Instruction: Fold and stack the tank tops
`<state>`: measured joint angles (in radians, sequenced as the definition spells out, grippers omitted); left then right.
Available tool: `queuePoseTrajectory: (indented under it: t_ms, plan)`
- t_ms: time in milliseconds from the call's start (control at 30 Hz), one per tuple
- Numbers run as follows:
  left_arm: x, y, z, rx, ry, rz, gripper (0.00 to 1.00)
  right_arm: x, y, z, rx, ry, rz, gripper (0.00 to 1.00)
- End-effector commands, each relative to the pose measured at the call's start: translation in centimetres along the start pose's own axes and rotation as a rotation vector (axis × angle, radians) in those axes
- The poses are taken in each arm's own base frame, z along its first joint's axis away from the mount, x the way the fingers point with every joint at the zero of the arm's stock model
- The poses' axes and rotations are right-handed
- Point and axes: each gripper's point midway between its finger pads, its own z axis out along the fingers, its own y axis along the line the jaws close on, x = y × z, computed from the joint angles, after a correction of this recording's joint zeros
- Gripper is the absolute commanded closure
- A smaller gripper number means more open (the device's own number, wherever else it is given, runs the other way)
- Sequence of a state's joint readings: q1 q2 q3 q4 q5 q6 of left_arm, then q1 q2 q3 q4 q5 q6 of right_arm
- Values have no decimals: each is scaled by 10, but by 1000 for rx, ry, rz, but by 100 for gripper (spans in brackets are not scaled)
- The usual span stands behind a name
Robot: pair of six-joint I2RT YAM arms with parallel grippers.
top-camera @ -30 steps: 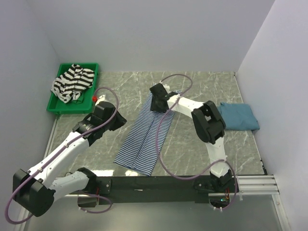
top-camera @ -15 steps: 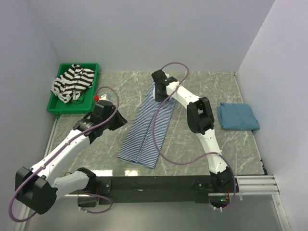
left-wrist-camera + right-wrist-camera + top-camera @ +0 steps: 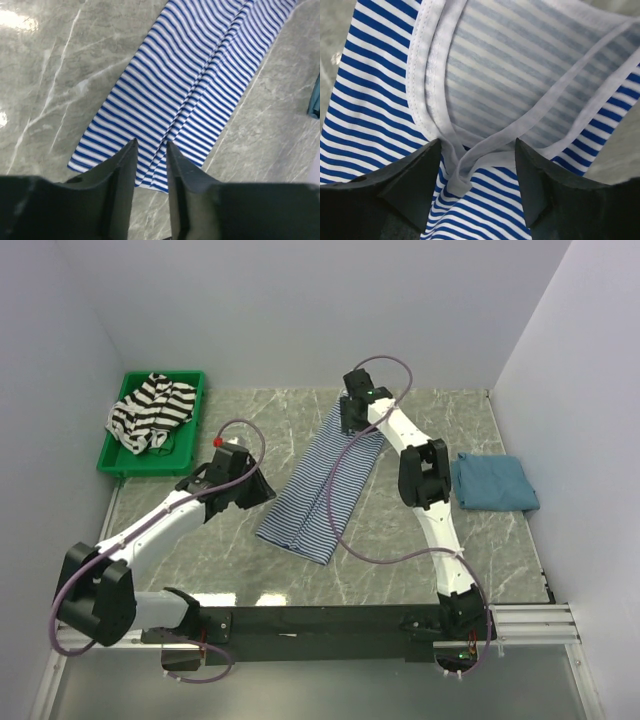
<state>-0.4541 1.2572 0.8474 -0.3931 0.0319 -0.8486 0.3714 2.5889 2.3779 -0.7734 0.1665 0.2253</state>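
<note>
Right wrist: I see the right end effector [image 3: 477,145] parted over the striped top [image 3: 380,100]; left end effector [image 3: 151,145] narrowly parted, holding nothing.

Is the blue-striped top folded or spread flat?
Partly folded: the blue-striped top lies as a long narrow strip, both sides turned in, meeting along the middle. No crosswise fold yet.

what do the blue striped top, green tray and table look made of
Blue striped top: soft matte knit cloth, judging by its folds and stitched white trim. Green tray: probably moulded plastic, smooth, slightly shiny. Table: polished marble-look slab, veined, reflective; possibly laminate.
</note>
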Motion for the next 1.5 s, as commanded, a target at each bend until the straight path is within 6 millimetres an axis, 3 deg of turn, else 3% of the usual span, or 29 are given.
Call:
queuePoseTrajectory:
  t_ms: [0,33,100,133,200,233,267,300,367,400,433,467,500,533,567,600,633,700,733,767,800,833,900,933,1000,1033,1233,1467]
  plan:
    - [-20,-17,8,61,-40,23,62,-37,-10,-3,8,-117,-27,32]
    - [-20,-14,11,52,-34,19,59,-50,-9,-8,3,-161,-23,30]
    - [-18,0,19,16,-22,-4,56,-58,-14,-12,11,-193,-12,28]
    - [-18,4,21,5,-23,-18,55,-75,-17,-25,10,-247,3,28]
    - [-20,22,25,-61,-43,-30,53,-82,-17,-40,7,-275,24,28]
    - [-20,31,26,-103,-48,-36,52,-98,-18,-63,-6,-324,46,27]
    - [-21,36,27,-122,-50,-42,50,-97,-16,-69,-19,-323,81,27]
    - [-18,44,29,-150,-41,-43,50,-107,-16,-97,-41,-355,111,28]
    - [-7,57,33,-185,-15,-56,49,-101,-13,-115,-54,-345,185,26]
    - [-2,61,34,-199,-1,-58,49,-107,-11,-148,-84,-375,210,25]
    - [3,65,35,-210,10,-64,50,-101,-11,-159,-83,-372,226,25]
    - [12,74,35,-230,33,-68,50,-69,-5,-153,-63,-308,252,25]
    - [16,77,35,-235,39,-82,50,-70,-2,-188,-96,-351,281,25]
    - [21,81,34,-241,44,-85,50,-58,4,-197,-112,-346,314,26]
    - [27,88,31,-252,43,-92,50,-14,11,-185,-93,-271,306,26]
    - [30,91,29,-255,39,-104,50,-10,20,-213,-157,-305,330,26]
    - [34,95,28,-260,39,-113,50,31,23,-202,-151,-230,342,28]
    - [43,103,23,-269,44,-128,50,63,41,-228,-200,-218,355,30]
    - [47,106,20,-270,44,-134,50,99,41,-219,-184,-156,377,30]
    - [49,107,20,-270,44,-141,50,114,54,-236,-231,-162,373,31]
    - [51,106,20,-261,50,-139,50,130,58,-239,-243,-145,412,31]
    - [53,105,18,-244,50,-136,50,161,57,-232,-223,-105,403,31]
    - [53,101,18,-211,38,-129,48,187,68,-240,-250,-81,427,32]
    - [53,98,15,-186,28,-124,48,210,64,-232,-231,-48,422,32]
    - [52,95,13,-156,7,-119,44,227,73,-236,-272,-26,464,32]
    - [54,94,11,-138,8,-115,43,246,70,-230,-265,7,467,32]
    - [46,79,12,-45,-36,-101,36,281,88,-237,-323,59,536,32]
    - [41,75,24,-59,-10,-78,42,313,102,-234,-314,134,681,35]
